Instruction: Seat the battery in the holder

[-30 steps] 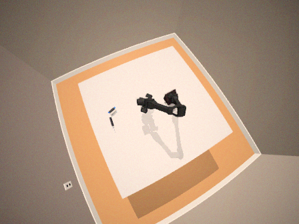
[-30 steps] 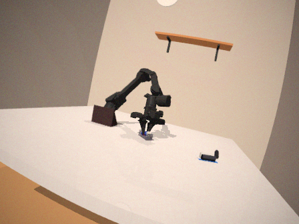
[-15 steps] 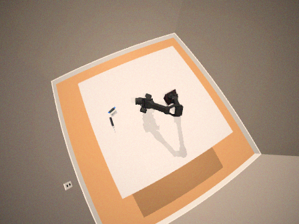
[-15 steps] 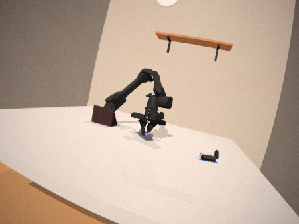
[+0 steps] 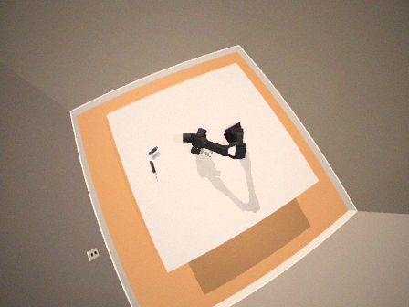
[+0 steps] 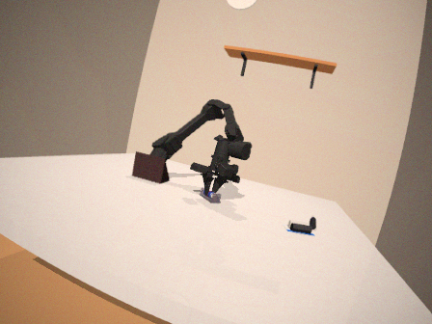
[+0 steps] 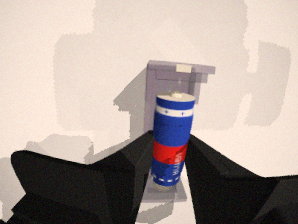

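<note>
In the wrist view the two black fingers fill the near part of the picture, one at each side, and between them stands the battery (image 7: 172, 143). The claw (image 7: 166, 176) pinches it at its lower half, on the red band and the blue below it. The battery is blue with a red band and a pale cap at its far end, and it leans slightly to the right as it runs away from the camera. Just beyond and under it lies the holder (image 7: 174, 79), a grey tray on the white worktop (image 7: 60, 36); the battery's far end overlaps the holder's middle, and a small pale tab shows at the holder's far edge. Whether the battery touches the holder I cannot tell.

From the exterior view the claw (image 6: 212, 189) points down at the worktop (image 6: 121, 231), its tips right over the small grey holder (image 6: 210, 196) with a speck of blue at them. To the right and nearer the camera, well apart from the arm, a small dark object (image 6: 304, 226) lies on a thin blue strip. Farther back, the arm's dark base block (image 6: 150, 167) sits on the worktop, and on the wall behind hangs an orange shelf (image 6: 280, 59) on two brackets.
</note>
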Controlling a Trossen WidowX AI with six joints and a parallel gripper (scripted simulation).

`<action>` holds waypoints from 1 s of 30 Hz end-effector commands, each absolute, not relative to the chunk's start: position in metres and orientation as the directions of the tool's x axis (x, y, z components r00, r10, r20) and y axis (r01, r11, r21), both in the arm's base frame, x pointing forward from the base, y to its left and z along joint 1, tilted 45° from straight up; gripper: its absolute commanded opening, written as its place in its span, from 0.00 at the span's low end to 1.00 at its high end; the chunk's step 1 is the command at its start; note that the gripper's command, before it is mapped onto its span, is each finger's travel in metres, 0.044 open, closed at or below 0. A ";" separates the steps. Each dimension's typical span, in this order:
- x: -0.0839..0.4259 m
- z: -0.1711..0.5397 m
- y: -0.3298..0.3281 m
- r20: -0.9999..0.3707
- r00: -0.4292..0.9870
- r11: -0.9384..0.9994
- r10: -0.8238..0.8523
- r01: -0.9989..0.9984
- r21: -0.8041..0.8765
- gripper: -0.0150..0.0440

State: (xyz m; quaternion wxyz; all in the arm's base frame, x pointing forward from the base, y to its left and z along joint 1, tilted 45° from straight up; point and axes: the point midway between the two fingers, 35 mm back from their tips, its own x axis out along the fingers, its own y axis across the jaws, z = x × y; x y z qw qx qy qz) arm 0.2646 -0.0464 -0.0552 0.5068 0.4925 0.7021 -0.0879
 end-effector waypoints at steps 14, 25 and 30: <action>0.266 -0.057 -0.046 -0.759 -0.054 0.503 0.649 0.779 0.375 0.38; 0.272 -0.061 -0.051 -0.759 -0.058 0.506 0.648 0.778 0.372 0.38; 0.275 -0.063 -0.053 -0.761 -0.059 0.507 0.647 0.778 0.371 0.38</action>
